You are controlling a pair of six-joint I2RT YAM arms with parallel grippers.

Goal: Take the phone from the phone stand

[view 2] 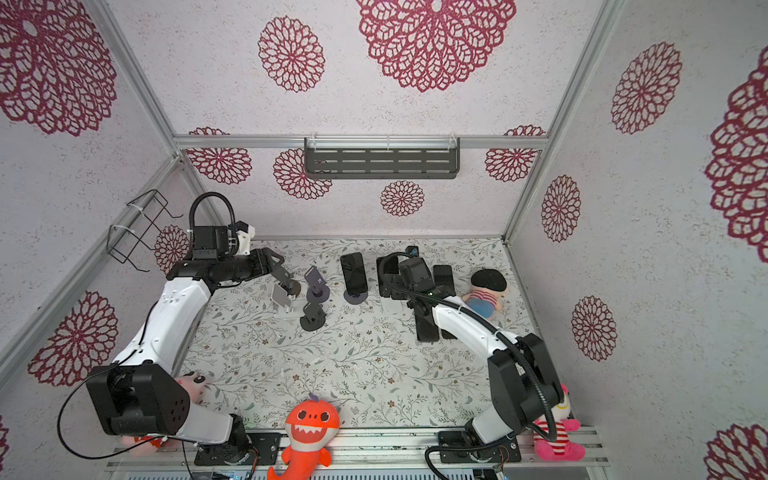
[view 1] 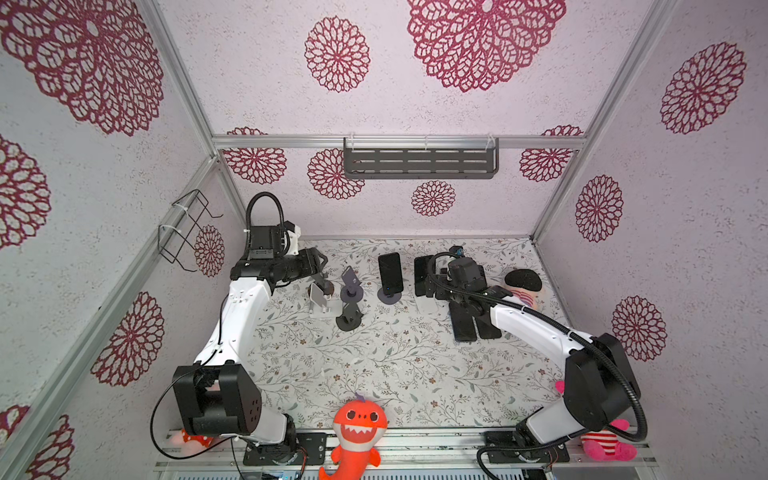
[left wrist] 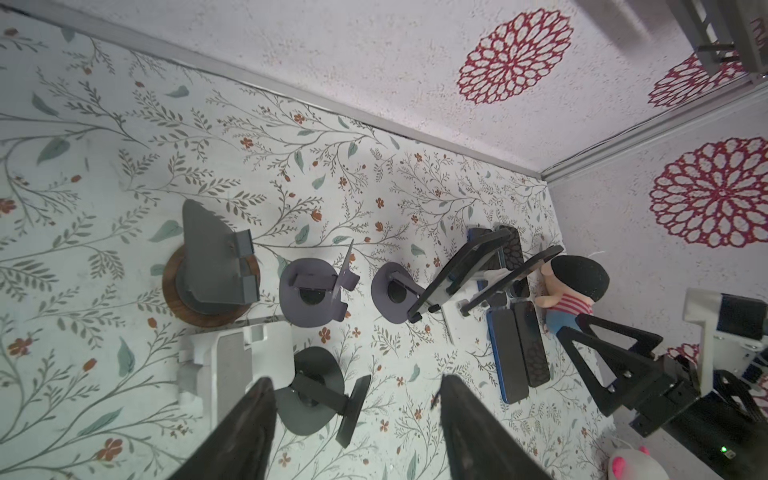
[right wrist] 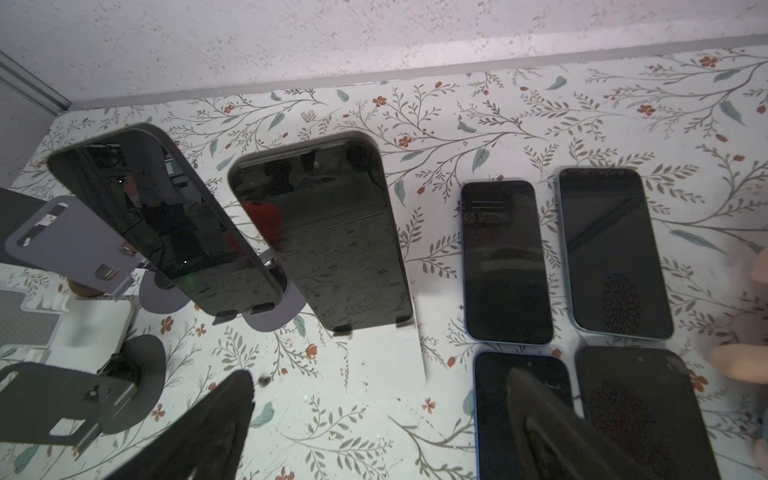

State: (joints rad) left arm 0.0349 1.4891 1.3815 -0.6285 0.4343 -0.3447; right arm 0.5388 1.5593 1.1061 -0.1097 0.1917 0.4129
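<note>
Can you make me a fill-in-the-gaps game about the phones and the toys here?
1. The flat phones on the table number ___.
2. The leaning phones on stands number ___.
3. The plush shark is coloured ___.
4. The right gripper is ___, holding nothing.
Missing words: four; two; orange; open.
</note>
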